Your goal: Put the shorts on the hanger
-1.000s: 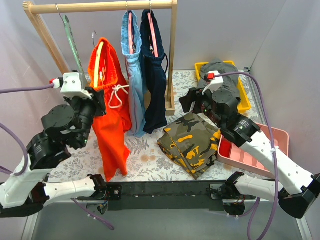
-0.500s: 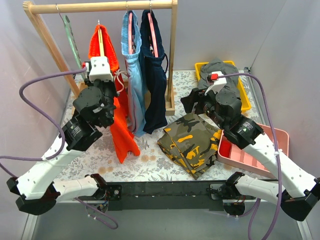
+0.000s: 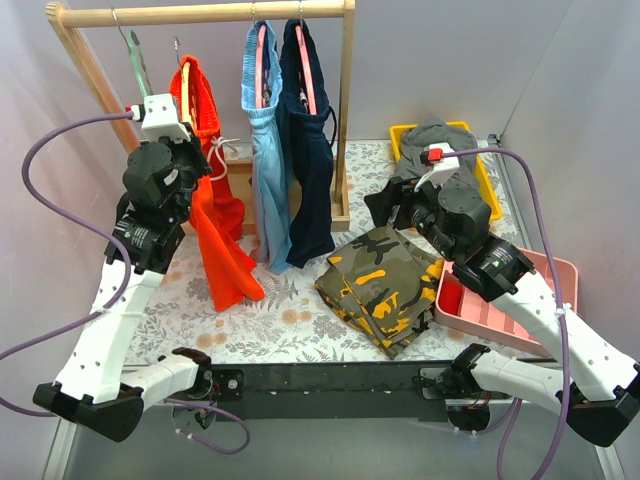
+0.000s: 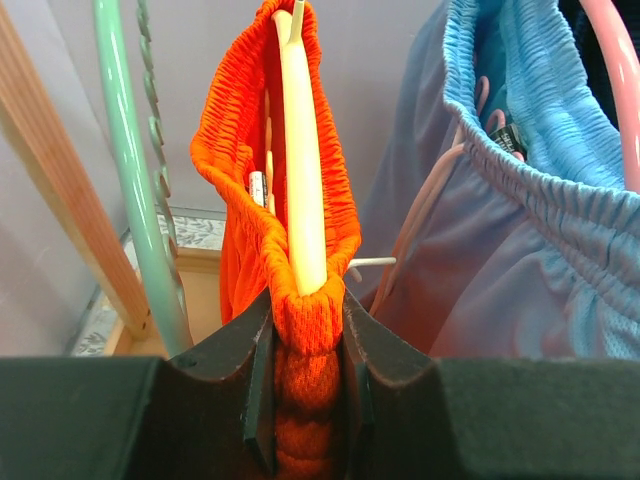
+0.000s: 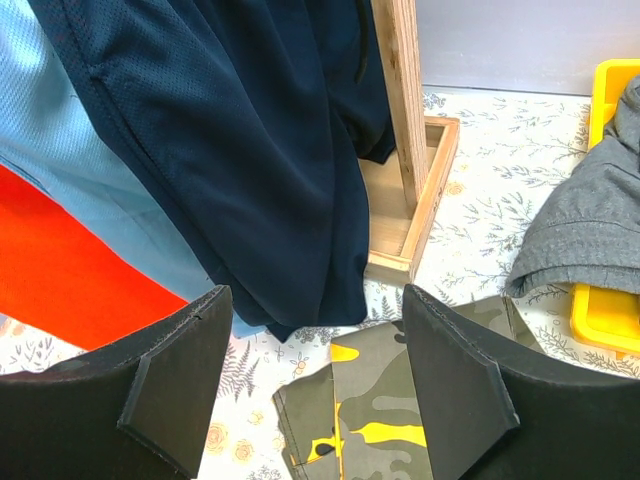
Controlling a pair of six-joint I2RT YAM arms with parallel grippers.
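The orange-red shorts (image 3: 215,240) hang over the pale-yellow hanger (image 3: 186,105), whose metal hook (image 3: 178,45) is just below the wooden rail. My left gripper (image 3: 172,125) is shut on the shorts' waistband where it wraps the hanger. In the left wrist view the orange shorts (image 4: 240,150) are draped over the hanger arm (image 4: 300,150), and the left gripper (image 4: 305,325) pinches both. My right gripper (image 3: 385,205) is open and empty, high over the table. It also shows in the right wrist view (image 5: 315,370), above the camouflage shorts (image 5: 400,420).
The wooden rack (image 3: 200,13) holds a mint-green hanger (image 3: 135,65), light-blue shorts (image 3: 265,150) and navy shorts (image 3: 310,150) on pink hangers. Camouflage shorts (image 3: 380,285) lie on the table. Grey shorts (image 3: 440,135) lie in a yellow bin (image 3: 405,130). A pink tray (image 3: 560,270) stands at the right.
My left arm has carried the hanger with the shorts towards the rail, swinging right and then back left. The right arm has barely moved.
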